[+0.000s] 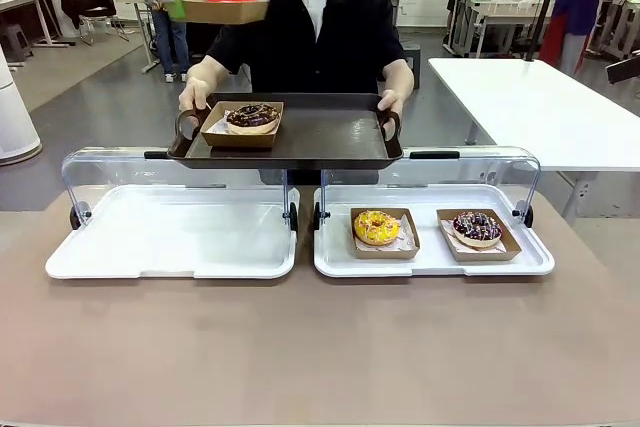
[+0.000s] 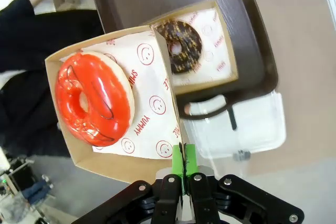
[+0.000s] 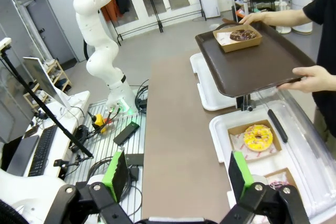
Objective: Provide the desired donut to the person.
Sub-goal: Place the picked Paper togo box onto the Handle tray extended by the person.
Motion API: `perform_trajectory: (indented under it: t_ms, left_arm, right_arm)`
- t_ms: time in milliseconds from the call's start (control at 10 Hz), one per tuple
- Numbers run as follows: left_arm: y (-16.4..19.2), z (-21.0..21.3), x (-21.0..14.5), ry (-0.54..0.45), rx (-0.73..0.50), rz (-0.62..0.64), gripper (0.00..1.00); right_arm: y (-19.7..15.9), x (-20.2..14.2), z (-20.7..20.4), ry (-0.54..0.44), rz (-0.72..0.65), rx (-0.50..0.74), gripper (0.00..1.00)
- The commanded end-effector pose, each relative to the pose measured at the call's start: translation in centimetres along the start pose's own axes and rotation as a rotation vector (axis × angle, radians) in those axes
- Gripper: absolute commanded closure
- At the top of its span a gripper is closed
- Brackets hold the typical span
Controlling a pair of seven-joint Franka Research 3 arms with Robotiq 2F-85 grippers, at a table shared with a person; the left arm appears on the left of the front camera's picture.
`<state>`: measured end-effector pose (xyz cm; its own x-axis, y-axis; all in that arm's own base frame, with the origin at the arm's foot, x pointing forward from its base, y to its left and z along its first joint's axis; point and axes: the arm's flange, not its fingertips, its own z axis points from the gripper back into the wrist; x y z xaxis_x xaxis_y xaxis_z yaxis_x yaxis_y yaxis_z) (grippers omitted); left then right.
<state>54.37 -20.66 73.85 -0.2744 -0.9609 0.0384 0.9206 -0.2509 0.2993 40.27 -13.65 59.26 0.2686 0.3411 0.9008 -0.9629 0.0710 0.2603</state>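
The left gripper (image 2: 184, 165) was pinched shut on one thin wall of a cardboard carton (image 2: 105, 163). The red donut (image 2: 94, 98), by my judgement the one wanted, sat in that carton ahead of the fingertips and off to one side, so its weight hung from that single pinched edge. Below and beyond the gripper the person (image 1: 300, 37) held a brown tray (image 1: 320, 137) in two hands (image 1: 195, 95). A chocolate donut (image 1: 252, 116) in its own carton lay on that tray, partly overlapped by the carried carton in the wrist view.

The cardboard wall might buckle or slip between the pads, because the load sat far from the grip. The carton would then tip and the donut could slide out. Lowered straight down, it looked likely to land on the chocolate donut's carton, while bare tray lay further out to the side. The tray was hand-held, so a dip or shift by the person at release could leave the carton dropped short or knocked askew. The hand on the nearer tray handle was also close to the way down.

The right gripper (image 3: 178, 177) stood wide apart and empty, with the bench (image 1: 320, 347) and a yellow donut (image 3: 258, 137) ahead of it.

There were four donuts: one red, one yellow and two chocolate, the second chocolate donut (image 1: 477, 228) lying beside the yellow one. There were also four cartons, two white lidded trays (image 1: 170, 247), one brown tray and two grippers.
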Motion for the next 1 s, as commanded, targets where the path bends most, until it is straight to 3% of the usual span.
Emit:
perform_trajectory:
  t_ms: [0, 400, 900]
  left_arm:
    - [3.3, -1.0, 2.9, -0.014, -0.03, -0.006, 0.99]
    - [6.2, -6.0, 8.5, -0.046, -0.078, -0.036, 0.99]
    - [6.3, -10.6, 13.2, -0.053, -0.176, 0.032, 0.99]
  right_arm:
    - [0.1, 0.0, 0.0, -0.005, 0.005, 0.006, 0.0]
    - [0.1, 0.0, 0.0, -0.005, 0.005, 0.006, 0.0]
    - [0.1, 0.0, 0.0, -0.005, 0.005, 0.006, 0.0]
